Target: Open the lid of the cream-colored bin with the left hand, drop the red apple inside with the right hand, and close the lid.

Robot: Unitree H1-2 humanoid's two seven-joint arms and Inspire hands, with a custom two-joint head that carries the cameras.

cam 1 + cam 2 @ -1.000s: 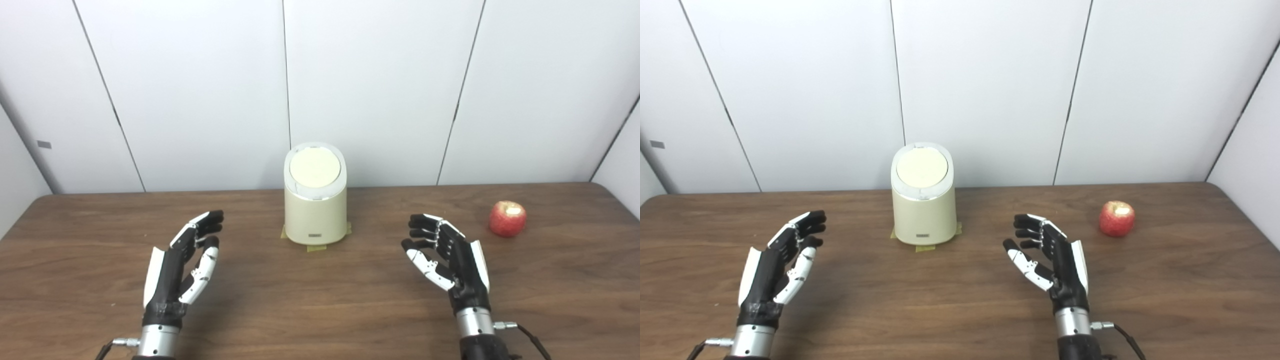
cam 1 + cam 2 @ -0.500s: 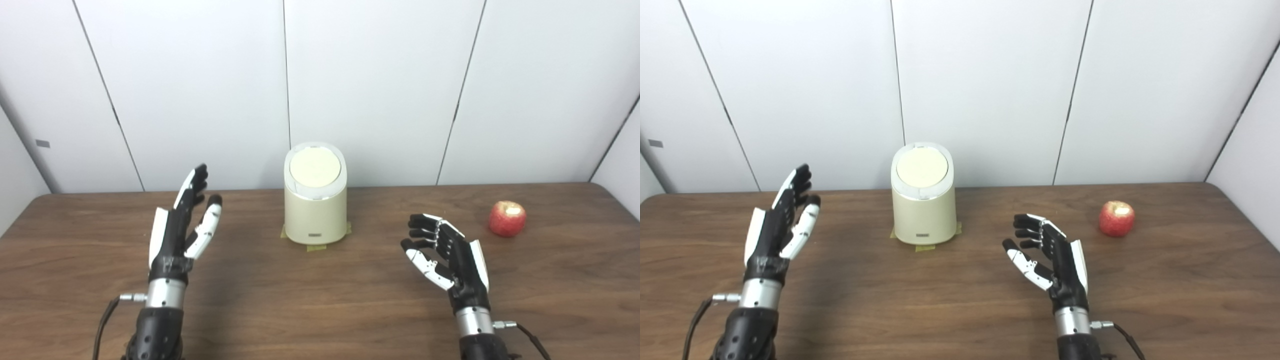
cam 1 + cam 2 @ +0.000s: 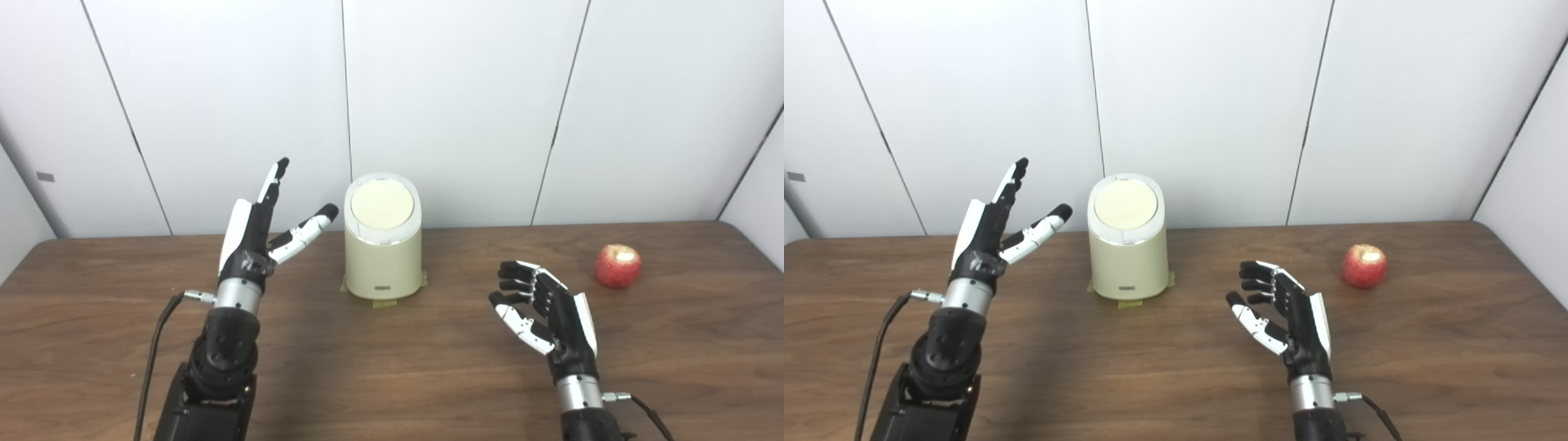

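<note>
The cream-colored bin (image 3: pixel 383 260) stands at the back middle of the table, its round lid (image 3: pixel 383 206) shut and tilted toward me. My left hand (image 3: pixel 260 228) is raised and open just left of the bin, fingers straight up, thumb pointing at the bin's upper side, apart from it. The red apple (image 3: pixel 618 266) lies on the table at the right. My right hand (image 3: pixel 547 312) is open and empty, palm facing left, fingers curled a little, left of and nearer than the apple.
The brown wooden table (image 3: pixel 392 380) ends at white wall panels close behind the bin. Pieces of tape (image 3: pixel 383 301) show under the bin's base. A cable (image 3: pixel 153 355) hangs from my left wrist.
My left hand has risen and moved forward and right toward the bin, its fingers straightened upward. The right hand, bin and apple have not moved. The camera shifted slightly.
</note>
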